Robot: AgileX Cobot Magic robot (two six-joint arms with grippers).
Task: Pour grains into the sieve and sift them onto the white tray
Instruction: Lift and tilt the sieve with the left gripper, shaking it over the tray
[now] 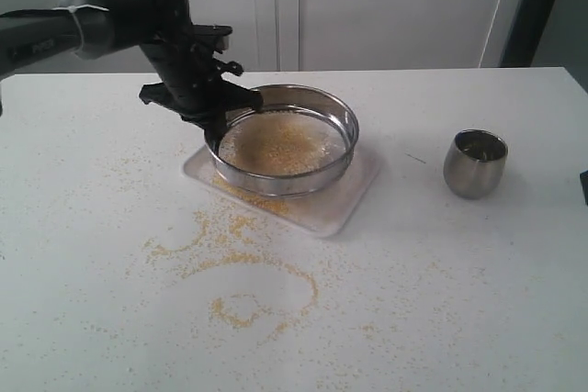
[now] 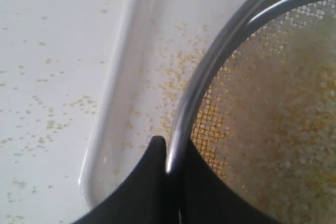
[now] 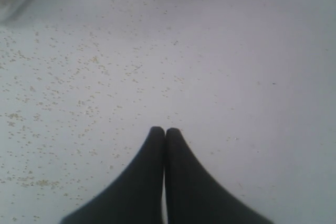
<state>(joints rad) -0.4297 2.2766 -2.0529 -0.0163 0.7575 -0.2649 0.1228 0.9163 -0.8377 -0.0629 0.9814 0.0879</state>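
As claw [image 2: 169,149] pinches, round steel-mesh sieve [image 1: 276,181]

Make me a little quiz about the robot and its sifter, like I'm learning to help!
1. True or false: the left tool pinches the rim of the sieve.
2. Where is the sieve? A) over the white tray B) inside the steel cup C) upside down on the table
3. Fill in: the right tool is ____ (open or shut).

Key: 1 true; 2 A; 3 shut.
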